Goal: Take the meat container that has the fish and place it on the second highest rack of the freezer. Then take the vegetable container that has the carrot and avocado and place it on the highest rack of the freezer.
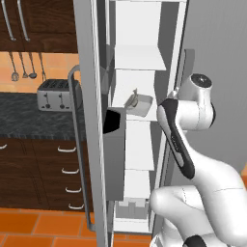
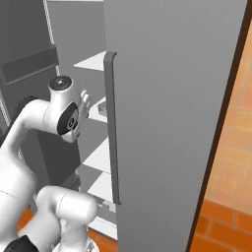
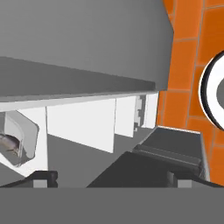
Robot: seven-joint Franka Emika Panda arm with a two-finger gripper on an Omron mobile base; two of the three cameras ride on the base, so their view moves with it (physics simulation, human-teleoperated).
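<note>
The freezer [image 1: 140, 58] stands open, its white shelves stacked inside. A clear meat container [image 1: 139, 104] with the fish sits on the second shelf from the top among those that show. It peeks out past a grey door edge in the right base view [image 2: 101, 106], and the hand view has it at the far left [image 3: 16, 141] with the brownish fish [image 3: 8, 142] inside. My gripper [image 3: 112, 177] is open and holds nothing, a little back from the container. My hand [image 2: 83, 101] is at the freezer's opening at that shelf's height. The vegetable container with the carrot and avocado is out of view.
The freezer's grey door [image 1: 89, 120] swings out to the left with a long handle [image 1: 77, 144] and dark bins [image 1: 114, 120]. A closed grey door [image 2: 167, 123] with a handle [image 2: 112, 128] borders the right. A toaster [image 1: 54, 94] sits on the dark counter.
</note>
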